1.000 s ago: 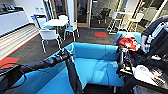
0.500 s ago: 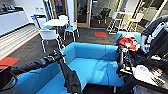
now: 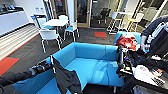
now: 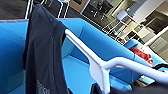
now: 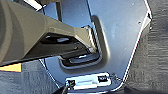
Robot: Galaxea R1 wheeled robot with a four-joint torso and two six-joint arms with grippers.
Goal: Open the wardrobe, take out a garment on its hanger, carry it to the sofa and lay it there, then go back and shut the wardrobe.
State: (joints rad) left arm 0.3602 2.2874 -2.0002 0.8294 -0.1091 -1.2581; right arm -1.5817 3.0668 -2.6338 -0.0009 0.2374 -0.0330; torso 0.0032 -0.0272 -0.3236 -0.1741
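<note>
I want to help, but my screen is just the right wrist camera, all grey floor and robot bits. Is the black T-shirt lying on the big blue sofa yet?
Observer: Not yet. The black short-sleeved T-shirt hangs off the left arm at the near corner of the bright blue upholstered sofa.
Operator: Is it on its hanger?
Observer: Yes. The left wrist view shows it draped on the thin white plastic hanger.
Operator: Is anyone around?
Observer: A person stands at the right, past the sofa's end.
</note>
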